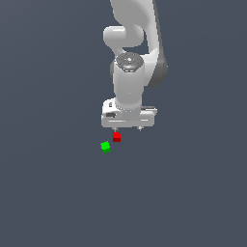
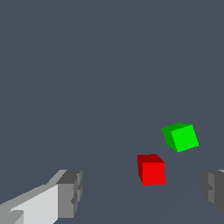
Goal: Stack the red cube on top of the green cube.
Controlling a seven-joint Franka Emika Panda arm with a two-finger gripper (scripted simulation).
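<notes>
Wide apart is how my gripper point(image 1: 128, 129) stands: in the wrist view one grey finger point(image 2: 70, 193) sits at the lower left of the frame and the other at the lower right edge, with a broad gap between them and nothing clamped or touched. In the exterior view it hangs from the white arm point(image 1: 132, 58) near the middle of the frame, pointing down at the dark grey floor point(image 1: 48, 193).

The red cube point(image 1: 116, 136) lies just under the gripper in the exterior view, slightly toward that view's left of the gripper's centre. In the wrist view it shows in the lower right part of the frame, between the fingers but nearer the right-edge one. The green cube point(image 1: 105, 146) rests near it, apart from it, lower and further to the exterior view's left; it sits turned at an angle to the red one.

As I judge it, the step in hand is the approach to the red cube. To do it well I would centre the gap over the cube before descending, line the pads up with two flat opposite faces, and keep the finger nearest the green cube from nudging it. Only then close.
</notes>
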